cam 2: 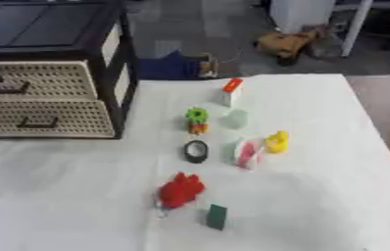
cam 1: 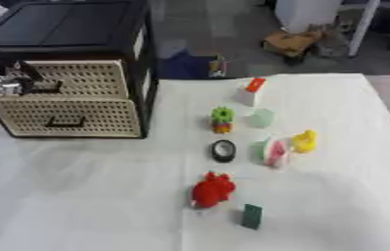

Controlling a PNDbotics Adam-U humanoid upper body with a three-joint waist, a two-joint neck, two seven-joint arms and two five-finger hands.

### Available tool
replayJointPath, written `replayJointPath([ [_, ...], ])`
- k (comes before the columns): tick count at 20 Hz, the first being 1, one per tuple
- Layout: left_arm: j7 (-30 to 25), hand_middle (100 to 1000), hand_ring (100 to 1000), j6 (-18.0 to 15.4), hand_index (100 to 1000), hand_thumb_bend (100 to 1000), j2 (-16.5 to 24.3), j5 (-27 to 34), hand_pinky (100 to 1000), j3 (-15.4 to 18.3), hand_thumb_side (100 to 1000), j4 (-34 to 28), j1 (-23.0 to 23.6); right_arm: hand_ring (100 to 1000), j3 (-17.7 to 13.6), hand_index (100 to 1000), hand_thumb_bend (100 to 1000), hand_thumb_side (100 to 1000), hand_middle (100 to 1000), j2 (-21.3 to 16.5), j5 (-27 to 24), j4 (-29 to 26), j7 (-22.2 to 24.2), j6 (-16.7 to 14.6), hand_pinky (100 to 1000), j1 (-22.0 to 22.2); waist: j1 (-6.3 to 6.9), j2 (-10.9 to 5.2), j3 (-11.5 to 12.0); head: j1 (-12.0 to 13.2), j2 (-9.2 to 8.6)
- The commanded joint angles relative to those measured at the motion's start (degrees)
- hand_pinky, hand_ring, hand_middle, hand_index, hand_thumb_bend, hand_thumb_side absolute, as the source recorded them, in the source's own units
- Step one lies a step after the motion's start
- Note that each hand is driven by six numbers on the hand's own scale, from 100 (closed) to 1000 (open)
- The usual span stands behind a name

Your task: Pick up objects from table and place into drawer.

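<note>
Centrally placed on the white cloth-covered table [cam 1: 78, 196]: a loose cluster of small objects, well apart from the drawer unit [cam 1: 70, 73] at far left. Nearest of them, a dark green flat block [cam 1: 252, 216] standing upright, just beside a lumpy red toy [cam 1: 212, 190]. Farther back, a black ring-shaped roll [cam 1: 223, 150], a pale green and pink rounded piece [cam 1: 271, 152] touching a yellow duck-like figure [cam 1: 304, 141], then a green gear shape stacked on something orange [cam 1: 222, 119], a pale green cup-like shape [cam 1: 262, 117], and a white block with an orange-red top [cam 1: 250, 91] farthest away. Wide bare cloth at near left and along the right edge. Black-framed cabinet, two cream perforated drawer fronts with dark handles, upper drawer [cam 1: 74, 78] apparently pulled slightly forward; contents hidden. At the upper handle, left hand [cam 1: 6, 84], silver and black, fingers too indistinct to tell apart or closed. Floor clutter beyond the far table edge.
</note>
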Motion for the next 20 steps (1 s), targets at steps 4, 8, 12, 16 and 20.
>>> replayJointPath([
  [4, 0.17, 100, 100, 0.04, 945, 100, 0.29, -1.63, 100, -0.12, 1000, 1.16, -1.91, 634, -0.12, 841, 100, 1000, 622, -1.03, 0.55, -0.95, 0.26, -0.1, 673, -0.58, -0.27, -0.53, -0.34, 1.03, -1.36],
  [8, 0.66, 100, 100, 0.26, 947, 100, -0.1, -3.88, 100, -0.3, 1000, 2.38, -2.43, 634, -0.04, 841, 100, 1000, 622, -0.99, 0.61, -0.95, 0.36, -0.13, 673, -0.66, -0.3, -0.36, -0.66, 0.96, -1.5],
  [12, 1.61, 100, 100, 0.19, 944, 100, -0.31, -5.78, 100, -0.08, 1000, 3.07, -2.83, 635, -0.01, 841, 100, 1000, 622, -0.98, 0.6, -0.95, 0.4, -0.11, 674, -0.76, -0.24, -0.27, -0.72, 0.73, -1.61],
  [16, 2.45, 100, 100, -0.67, 944, 100, -0.4, -7.26, 100, 0.13, 1000, 3.61, -3.0, 635, 0.03, 841, 100, 1000, 622, -0.96, 0.56, -0.95, 0.55, -0.13, 674, -0.82, -0.19, -0.16, -0.72, 0.53, -1.6],
  [20, 3.18, 100, 100, -1.31, 941, 100, -0.23, -8.85, 100, 0.51, 1000, 4.08, -3.04, 635, -0.01, 841, 100, 1000, 622, -0.89, 0.57, -0.95, 0.6, -0.15, 675, -0.83, -0.22, -0.06, -0.84, 0.4, -1.64],
])
